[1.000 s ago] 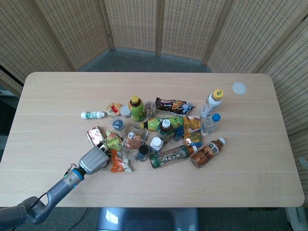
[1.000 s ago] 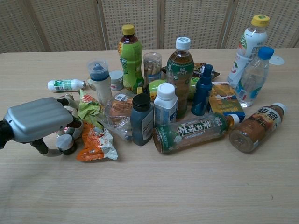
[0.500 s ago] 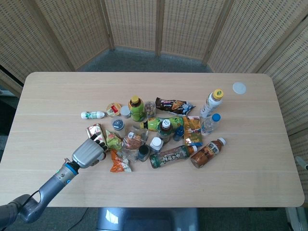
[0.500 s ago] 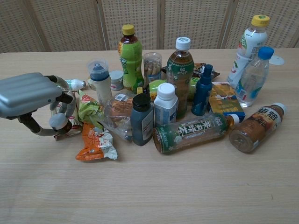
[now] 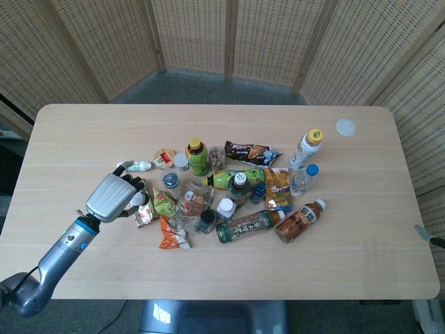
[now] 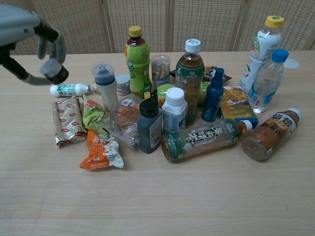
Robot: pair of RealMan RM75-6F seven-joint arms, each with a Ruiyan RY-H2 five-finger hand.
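Left robot hand point(image 5: 111, 197) noted over the near-left part of the bench point(image 5: 62, 139). It is held clear of the surface; in the chest view it point(image 6: 22, 24) sits high in the corner, above everything on the bench.

Progress, as judged: a small dark bottle with a white cap is carried. The gold-and-red foil packet point(image 5: 144, 215), the bench item closest to the robot hand, is seen lying flat on the bench point(image 6: 29, 196), just beyond the fingertips and below them, untouched. No lift of it is made yet; a grasp would have to be set from above.

Packet point(image 6: 68, 120): long side pointing away from the robot, not pinned by its neighbours. A crumpled green packet point(image 6: 93, 115) touches its far-from-hand edge. An orange packet point(image 6: 101, 150) lies past that, toward the robot. A small white bottle point(image 6: 69, 90) lies on its side past the fingertips, near the packet's far end.

Pose: forearm is angled up from the lower left, and the back of the robot hand is turned upward. Fingers point(image 6: 58, 42) are loosely curved downward, thumb held apart beneath them, the small bottle pinched between.

Right robot hand is seen only at the far right edge of the head view.
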